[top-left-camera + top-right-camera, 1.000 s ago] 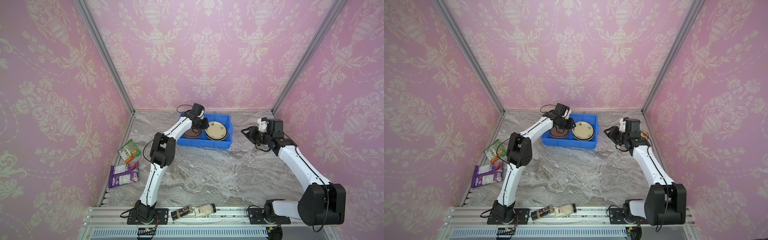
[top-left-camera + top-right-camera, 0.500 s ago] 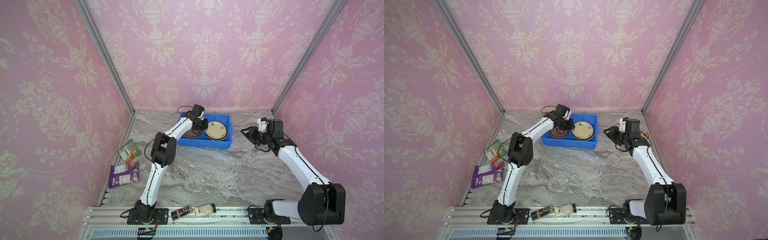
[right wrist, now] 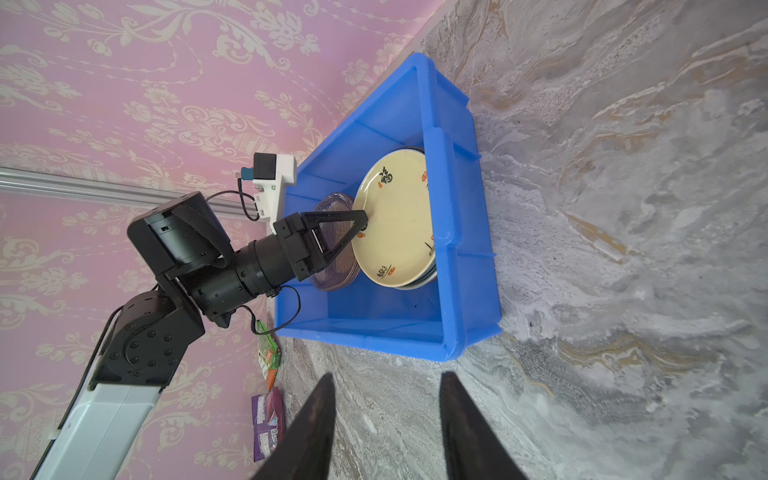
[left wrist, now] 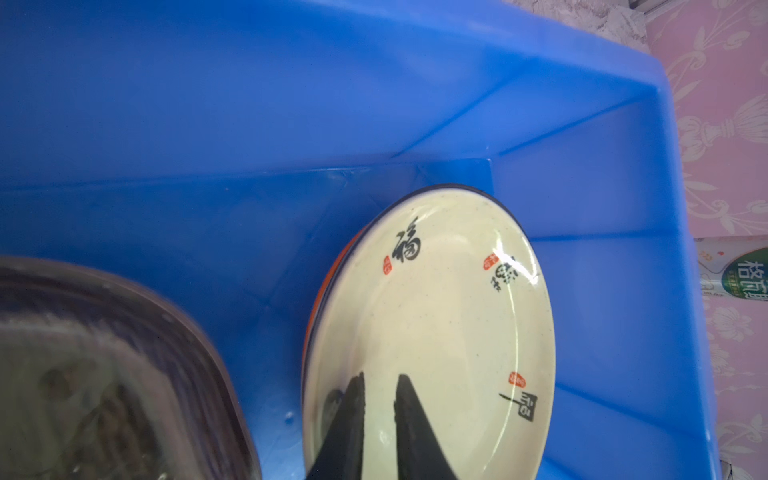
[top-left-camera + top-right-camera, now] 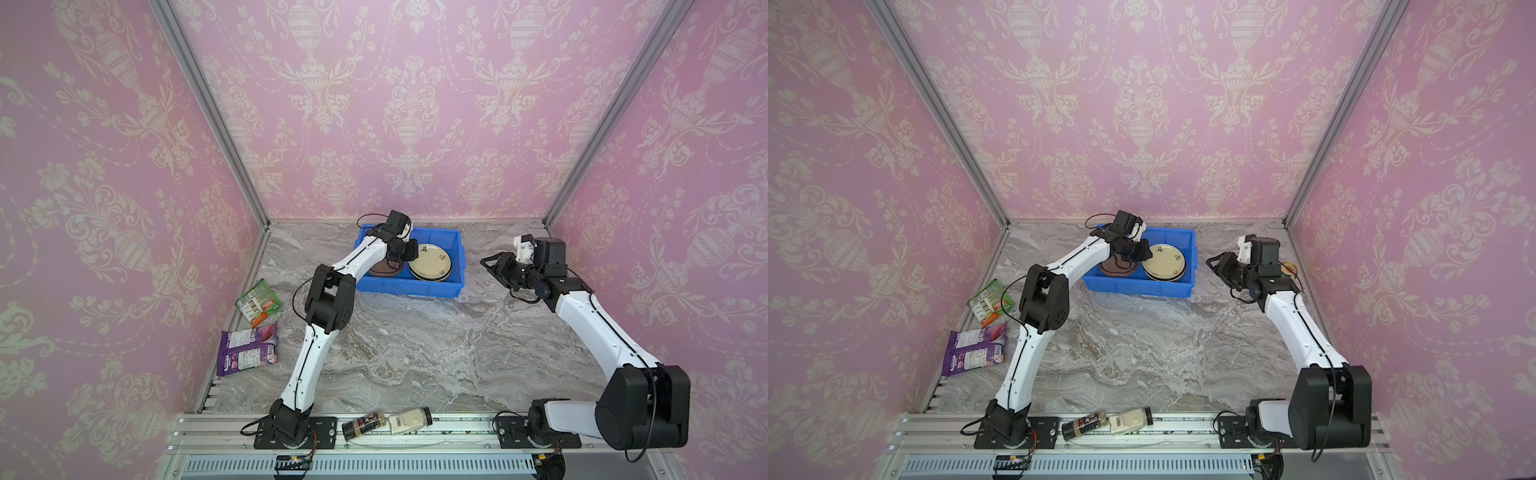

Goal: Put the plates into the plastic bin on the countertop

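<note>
The blue plastic bin (image 5: 409, 286) (image 5: 1138, 286) stands at the back of the marbled countertop (image 5: 415, 353). Inside it a cream plate (image 5: 430, 264) (image 4: 449, 316) with black lettering tops a stack with an orange edge (image 4: 322, 282). Beside that lie brownish translucent plates (image 5: 382, 271) (image 4: 104, 374). My left gripper (image 5: 406, 250) (image 4: 380, 378) hangs inside the bin over the cream plate's near rim. Its fingers stand a narrow gap apart with nothing between them. My right gripper (image 5: 486, 264) (image 3: 386, 376) hovers open and empty over the countertop, right of the bin.
A green snack packet (image 5: 258, 301) and a purple one (image 5: 248, 349) lie by the left wall. Two spice bottles (image 5: 386, 424) rest on the front aluminium rail. A green can (image 4: 744, 270) lies beyond the bin's end wall.
My left gripper's jaws have narrowed while it stayed over the plates in the bin. The right arm has barely moved.
</note>
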`<state>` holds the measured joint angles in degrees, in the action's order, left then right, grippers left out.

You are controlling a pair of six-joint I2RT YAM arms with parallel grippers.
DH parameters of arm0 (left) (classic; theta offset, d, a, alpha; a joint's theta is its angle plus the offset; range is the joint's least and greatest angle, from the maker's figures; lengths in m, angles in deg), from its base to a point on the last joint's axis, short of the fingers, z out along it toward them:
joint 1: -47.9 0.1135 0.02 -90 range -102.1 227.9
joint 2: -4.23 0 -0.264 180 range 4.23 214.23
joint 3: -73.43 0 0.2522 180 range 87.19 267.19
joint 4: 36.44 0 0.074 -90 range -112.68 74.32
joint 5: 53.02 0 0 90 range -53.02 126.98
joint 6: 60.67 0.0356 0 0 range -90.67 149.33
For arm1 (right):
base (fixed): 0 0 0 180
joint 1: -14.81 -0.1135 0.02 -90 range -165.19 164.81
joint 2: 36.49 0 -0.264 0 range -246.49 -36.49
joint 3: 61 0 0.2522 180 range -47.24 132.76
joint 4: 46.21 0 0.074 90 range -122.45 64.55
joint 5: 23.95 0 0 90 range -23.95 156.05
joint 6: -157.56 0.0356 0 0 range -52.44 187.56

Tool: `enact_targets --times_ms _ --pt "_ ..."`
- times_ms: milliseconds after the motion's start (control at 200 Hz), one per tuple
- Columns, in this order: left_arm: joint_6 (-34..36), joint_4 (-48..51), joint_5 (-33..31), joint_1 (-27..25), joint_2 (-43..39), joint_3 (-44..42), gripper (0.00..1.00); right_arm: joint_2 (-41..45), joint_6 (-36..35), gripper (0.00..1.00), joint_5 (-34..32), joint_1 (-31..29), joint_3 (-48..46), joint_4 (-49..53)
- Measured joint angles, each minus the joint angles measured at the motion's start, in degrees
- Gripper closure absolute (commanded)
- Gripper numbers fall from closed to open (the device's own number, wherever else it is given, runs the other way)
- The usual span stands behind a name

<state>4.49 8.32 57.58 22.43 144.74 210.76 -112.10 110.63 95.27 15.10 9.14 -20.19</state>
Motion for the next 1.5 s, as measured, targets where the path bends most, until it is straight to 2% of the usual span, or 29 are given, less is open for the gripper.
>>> enact_targets --times_ms 160,340,445,495,510,530,550,565,575,695,791,951,1026,1096,1191,1256,1316,1401,1501 --pt "0.3 -0.2 -0.2 0.0 -0.6 -0.7 0.81 0.0 0.3 0.58 0.5 0.0 0.0 -0.1" --pt "1.9 -3.7 -1.6 0.1 -9.1 -11.1 0.71 0.0 -0.8 0.59 0.5 0.0 0.0 -0.7" --pt "3.1 -7.8 -2.6 0.4 -17.9 -19.7 0.57 0.1 -2.5 0.59 -0.1 0.0 -0.4 -1.6" --pt "3.9 -10.5 -3.1 0.9 -23.1 -24.3 0.4 0.2 -3.4 0.57 -0.6 0.0 -0.7 -1.9" --pt "4.1 -11.5 -3.3 1.0 -24.5 -25.8 0.3 0.2 -3.8 0.52 -0.7 0.0 -0.9 -1.9" --pt "4.4 -12.7 -3.6 1.2 -26.8 -27.8 0.19 0.2 -4.1 0.41 -0.8 0.0 -0.9 -2.0" --pt "4.6 -14.3 -4.2 1.5 -29.0 -30.0 0.08 0.2 -4.7 0.27 -1.3 0.0 -1.0 -2.0" --pt "4.9 -15.4 -4.7 1.8 -31.1 -31.8 0.02 0.2 -4.7 0.05 -1.6 -0.1 -1.2 -2.1" --pt "5.0 -16.2 -5.2 1.9 -32.1 -33.0 0.01 0.2 -5.0 0.02 -1.7 0.0 -1.2 -2.1" --pt "7.8 -23.5 -13.9 3.5 -45.1 -45.5 0.01 0.2 -8.7 0.0 -5.1 -0.1 -1.3 -2.2" --pt "12.7 -32.2 -22.1 4.0 -53.8 -57.4 0.01 0.5 -11.7 0.0 -9.5 -0.4 -1.9 -2.1" --pt "21.4 -49.7 -33.0 4.0 -64.0 -81.8 0.01 3.8 -16.9 0.0 -21.9 -2.8 -7.7 -5.1" --pt "23.9 -53.3 -37.9 4.5 -67.2 -91.3 0.01 6.2 -19.8 0.0 -27.2 -4.4 -11.5 -7.1" --pt "25.2 -54.6 -40.7 6.6 -70.2 -97.0 0.01 7.8 -23.4 0.0 -31.3 -5.7 -14.6 -9.8" --pt "25.4 -58.8 -43.3 12.9 -74.5 -102.6 0.01 8.7 -27.1 0.0 -36.5 -6.3 -17.7 -13.6" --pt "25.4 -63.1 -43.7 17.3 -75.1 -105.6 0.01 8.5 -28.4 0.0 -39.1 -6.3 -19.3 -16.0" --pt "25.4 -67.5 -44.0 20.2 -72.5 -107.6 0.01 7.4 -29.1 0.0 -40.5 -6.3 -20.1 -17.7" --pt "25.6 -76.1 -43.9 21.7 -64.0 -109.0 0.01 5.1 -29.9 0.0 -42.0 -6.3 -20.8 -20.0" --pt "25.0 -80.7 -41.8 22.7 -57.4 -109.2 0.01 3.1 -30.7 0.0 -43.4 -6.1 -21.4 -20.7"
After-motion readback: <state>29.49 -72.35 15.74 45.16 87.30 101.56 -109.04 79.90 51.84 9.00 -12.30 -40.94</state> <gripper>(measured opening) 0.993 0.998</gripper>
